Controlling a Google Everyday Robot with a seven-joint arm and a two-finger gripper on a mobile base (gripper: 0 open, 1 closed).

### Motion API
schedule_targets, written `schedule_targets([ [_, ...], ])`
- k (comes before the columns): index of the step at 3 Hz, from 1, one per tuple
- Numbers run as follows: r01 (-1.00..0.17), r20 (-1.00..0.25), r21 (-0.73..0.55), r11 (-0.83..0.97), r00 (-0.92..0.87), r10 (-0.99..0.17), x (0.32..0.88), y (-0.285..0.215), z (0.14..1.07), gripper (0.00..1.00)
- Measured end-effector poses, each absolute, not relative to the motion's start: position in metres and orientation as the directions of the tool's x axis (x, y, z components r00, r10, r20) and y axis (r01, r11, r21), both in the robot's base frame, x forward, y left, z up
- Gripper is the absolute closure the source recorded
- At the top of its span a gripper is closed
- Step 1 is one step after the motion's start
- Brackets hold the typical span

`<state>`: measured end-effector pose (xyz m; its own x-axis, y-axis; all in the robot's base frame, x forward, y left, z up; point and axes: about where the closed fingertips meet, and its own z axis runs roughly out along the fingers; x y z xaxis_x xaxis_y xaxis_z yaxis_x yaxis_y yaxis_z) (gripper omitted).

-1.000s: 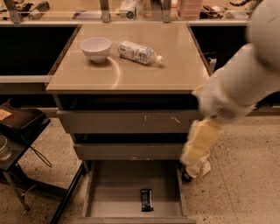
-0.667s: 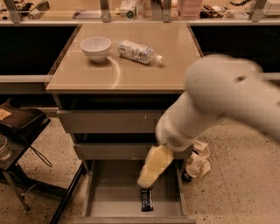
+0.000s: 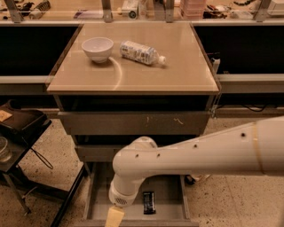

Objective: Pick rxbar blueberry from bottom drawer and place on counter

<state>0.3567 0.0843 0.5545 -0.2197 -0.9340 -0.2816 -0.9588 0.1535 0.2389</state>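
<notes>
The rxbar blueberry (image 3: 149, 202), a small dark flat bar, lies on the grey floor of the open bottom drawer (image 3: 171, 195), near its front middle. My white arm reaches in from the right across the drawer. My gripper (image 3: 114, 217) hangs at the bottom edge of the view, over the drawer's front left, a little to the left of the bar and apart from it. Most of the gripper is cut off by the frame edge. The tan counter (image 3: 186, 71) is above the drawers.
A white bowl (image 3: 97, 48) and a clear bottle with a white label (image 3: 141, 52) lie on the counter's back part. Two shut drawer fronts (image 3: 133, 123) sit above the open one. A dark cart (image 3: 20, 126) stands at the left. A cluttered shelf (image 3: 142, 9) runs behind.
My arm has swung from the right of the cabinet leftward and down across the open drawer. The gripper went from beside the drawer to over its front left. The bar has not moved.
</notes>
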Motion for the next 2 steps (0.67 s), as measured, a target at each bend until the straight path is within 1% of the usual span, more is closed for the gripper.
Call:
schedule_targets([
  [1, -0.967, -0.294, 0.223, 0.123, -0.187, -0.937, 0.356, 0.114, 0.527, 0.00],
  [2, -0.960, -0.294, 0.213, 0.183, -0.242, -0.925, 0.364, 0.101, 0.512, 0.00],
])
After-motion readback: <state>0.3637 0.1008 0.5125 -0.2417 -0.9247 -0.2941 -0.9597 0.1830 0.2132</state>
